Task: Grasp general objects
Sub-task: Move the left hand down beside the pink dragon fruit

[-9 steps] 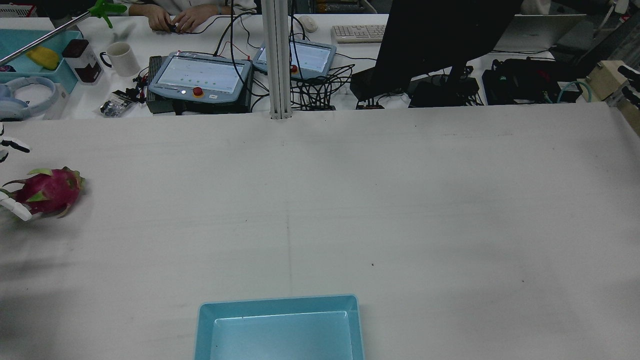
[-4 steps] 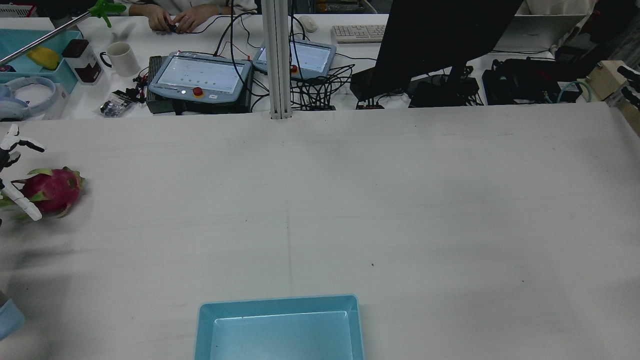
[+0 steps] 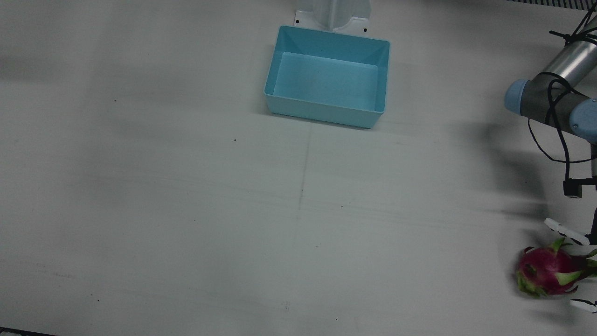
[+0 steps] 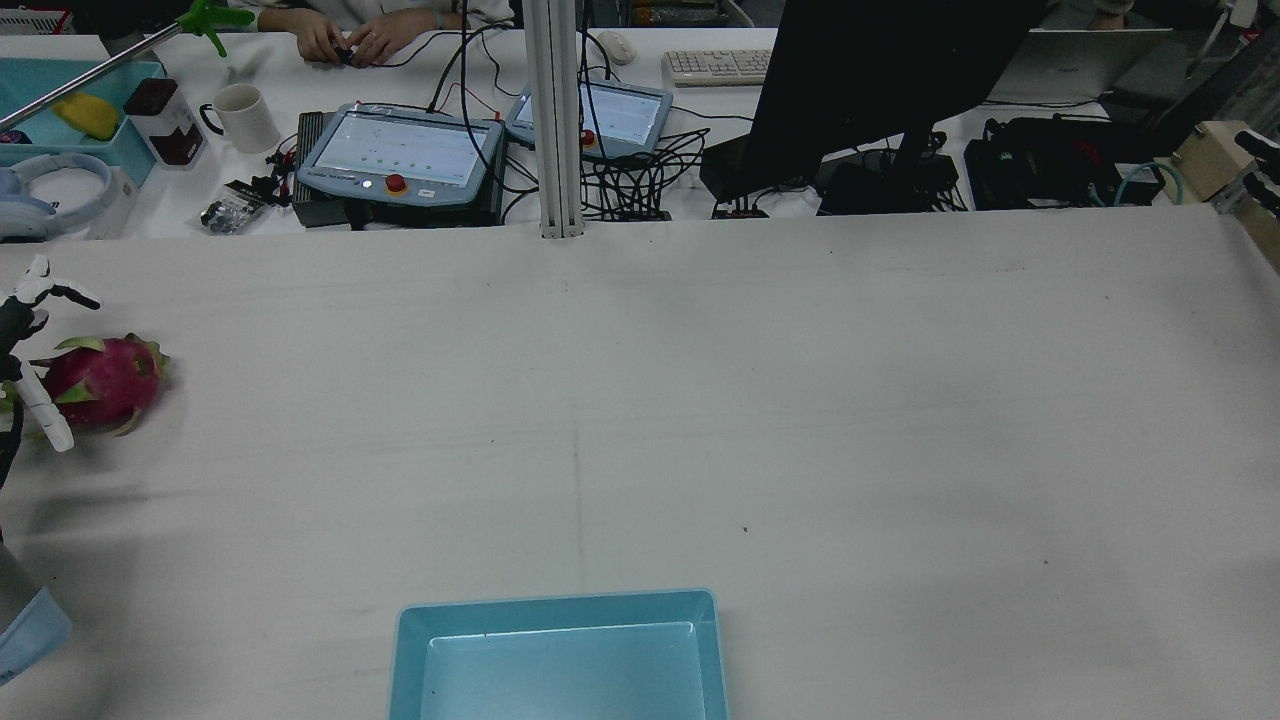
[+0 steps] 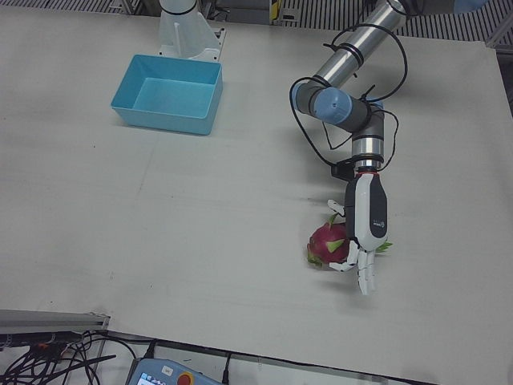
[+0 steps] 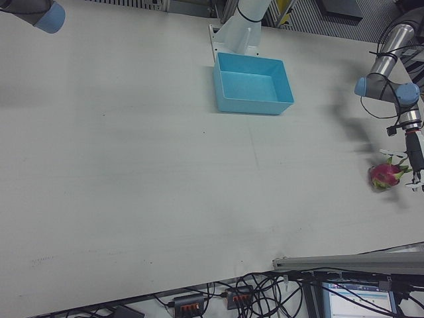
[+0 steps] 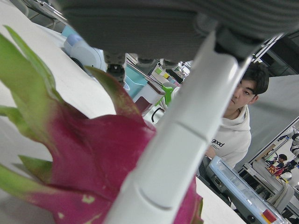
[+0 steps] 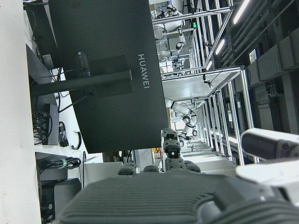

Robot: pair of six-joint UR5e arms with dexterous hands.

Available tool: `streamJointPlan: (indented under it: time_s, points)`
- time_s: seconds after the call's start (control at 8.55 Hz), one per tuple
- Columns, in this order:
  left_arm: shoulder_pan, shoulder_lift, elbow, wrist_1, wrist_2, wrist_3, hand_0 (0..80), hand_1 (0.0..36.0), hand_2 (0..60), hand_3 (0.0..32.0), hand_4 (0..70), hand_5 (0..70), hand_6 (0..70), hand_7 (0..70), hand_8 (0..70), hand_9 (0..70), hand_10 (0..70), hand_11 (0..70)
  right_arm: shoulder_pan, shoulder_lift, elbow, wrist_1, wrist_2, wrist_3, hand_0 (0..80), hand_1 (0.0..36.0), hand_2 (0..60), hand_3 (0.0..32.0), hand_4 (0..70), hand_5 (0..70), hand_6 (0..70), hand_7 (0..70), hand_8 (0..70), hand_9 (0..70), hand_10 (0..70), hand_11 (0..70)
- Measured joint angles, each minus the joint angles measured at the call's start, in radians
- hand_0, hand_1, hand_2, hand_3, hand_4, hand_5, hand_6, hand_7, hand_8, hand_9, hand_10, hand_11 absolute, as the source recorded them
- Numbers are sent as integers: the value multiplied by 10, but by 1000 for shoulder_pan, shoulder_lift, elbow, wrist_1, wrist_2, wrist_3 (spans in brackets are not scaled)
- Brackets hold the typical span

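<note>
A pink dragon fruit [image 4: 108, 381] with green scales lies on the white table at the far left of the rear view. My left hand [image 5: 365, 228] is low beside it, white fingers spread to either side of the fruit [image 5: 327, 243] and none curled round it. In the front view a fingertip [image 3: 563, 231] shows behind the fruit [image 3: 546, 271] and another in front of it. In the left hand view one finger [image 7: 173, 140] crosses close before the red skin [image 7: 88, 154]. My right hand [image 8: 163, 198] is off at the table's right side, facing a monitor and holding nothing.
An empty light blue bin [image 3: 326, 112] stands at the robot's edge of the table, midway between the arms [image 4: 560, 605]. Beyond the far edge are teach pendants [image 4: 400, 150], cables, a black monitor [image 4: 880, 70], a mug and a seated person's hands [image 4: 350, 40].
My left hand has come further into the rear view from the left edge, its fingers now straddling the dragon fruit. The fruit has stayed where it was.
</note>
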Motion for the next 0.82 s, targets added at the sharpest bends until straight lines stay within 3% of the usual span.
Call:
streamJointPlan:
  time_s: [0.12,0.23,0.35,0.47,0.82]
  points:
    - [1,0,-1,10,0,2,779,309,42,4,63,126,0,39,0,0,0,0,0,0,0,0,0,0,0,0,0,0,0,0,0,0,0,0,0,0]
    - [2,-1,-3,18,0,10,732,296,43,0,92,183,0,29,0,0,0,0,0,0,0,0,0,0,0,0,0,0,0,0,0,0,0,0,0,0]
    - [5,-1,-4,26,0,18,762,302,49,0,108,223,0,33,0,0,0,0,0,0,0,-1,0,0,0,0,0,0,0,0,0,0,0,0,0,0]
    - [15,-3,-3,36,-1,23,795,313,60,0,112,229,0,40,0,0,0,0,0,0,0,0,1,0,0,0,0,0,0,0,0,0,0,0,0,0]
    - [30,-5,6,49,-2,27,800,328,76,0,102,202,0,46,0,0,0,0,0,0,0,0,1,0,0,0,0,0,0,0,0,0,0,0,0,0]
